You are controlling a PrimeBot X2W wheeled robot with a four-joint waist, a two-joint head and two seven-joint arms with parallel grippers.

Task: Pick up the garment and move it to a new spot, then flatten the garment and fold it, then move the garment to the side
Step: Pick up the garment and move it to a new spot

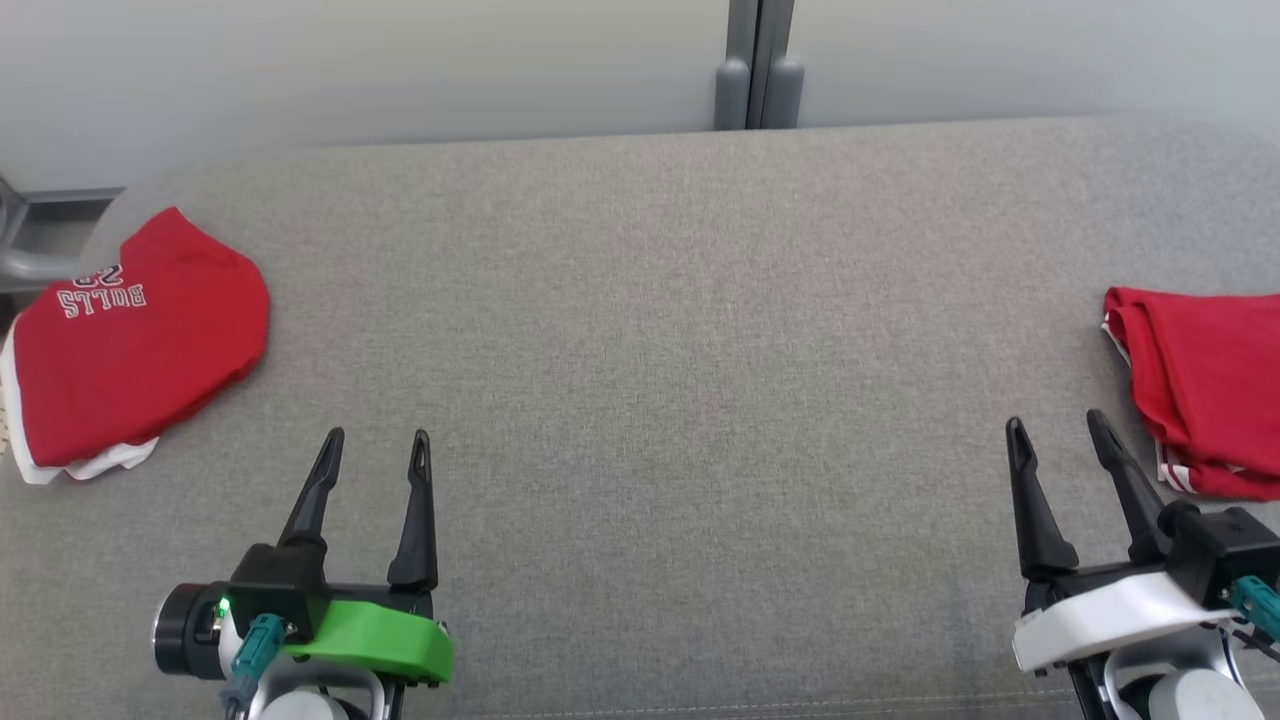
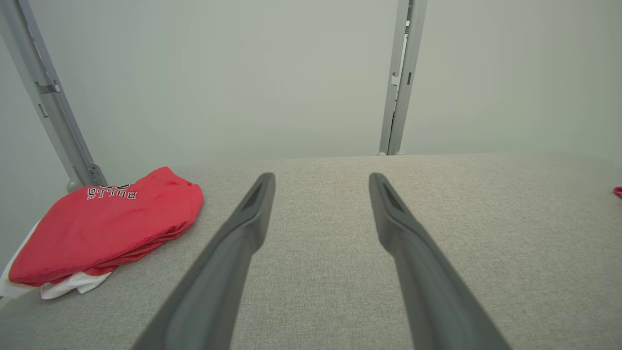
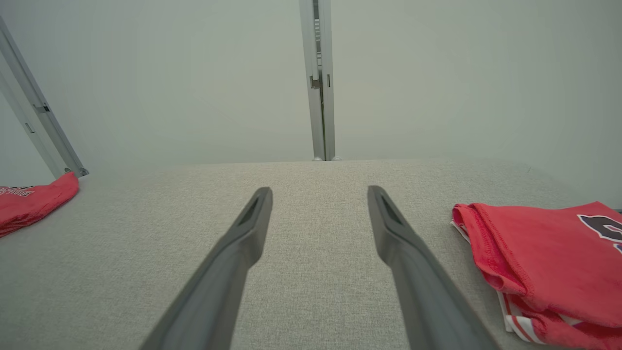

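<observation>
Two red garments lie on the grey fabric table [image 1: 680, 330]. One, folded and printed BULLS in white, rests at the far left [image 1: 135, 345] [image 2: 109, 228] [image 3: 29, 201]. The other, red with white stripes, is folded at the right edge [image 1: 1205, 385] [image 3: 549, 262]. My left gripper [image 1: 376, 440] [image 2: 321, 179] hovers open near the front left, to the right of the BULLS garment and apart from it. My right gripper [image 1: 1058, 422] [image 3: 319, 192] stands open at the front right, just left of the striped garment, holding nothing.
A pale wall runs behind the table with a grey vertical post [image 1: 757, 62] at its middle. A slanted metal frame bar [image 2: 51, 104] stands at the back left. A grey bracket [image 1: 40, 235] sits beyond the table's left corner.
</observation>
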